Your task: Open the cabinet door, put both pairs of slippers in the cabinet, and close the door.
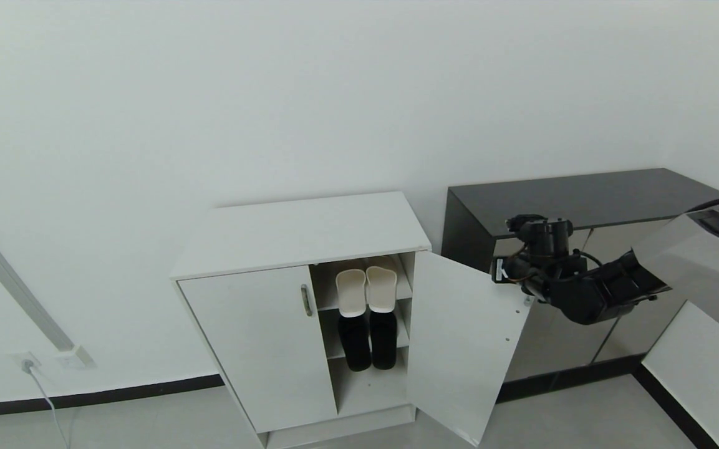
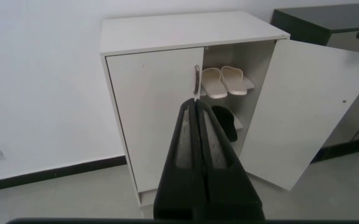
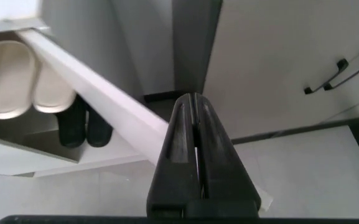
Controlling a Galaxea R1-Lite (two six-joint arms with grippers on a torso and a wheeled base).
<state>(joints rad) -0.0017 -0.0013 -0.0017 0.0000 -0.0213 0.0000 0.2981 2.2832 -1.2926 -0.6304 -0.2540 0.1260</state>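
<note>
The white cabinet [image 1: 300,231] stands against the wall, its left door shut with a metal handle [image 1: 305,300]. Its right door [image 1: 459,337] is swung wide open. Inside, white slippers [image 1: 366,290] lie on the upper shelf and black slippers [image 1: 368,340] on the shelf below. My right gripper [image 1: 499,269] is shut and empty, right at the open door's top outer corner, on its outer side; its fingertips [image 3: 195,99] point over the door's top edge [image 3: 104,93]. My left gripper [image 2: 196,102] is shut and empty, held before the cabinet, in line with the handle [image 2: 196,79].
A dark sideboard [image 1: 583,196] with bar handles [image 3: 341,71] stands close behind the open door on the right. A wall socket with a cable [image 1: 25,362] sits low on the left. Bare floor lies in front of the cabinet.
</note>
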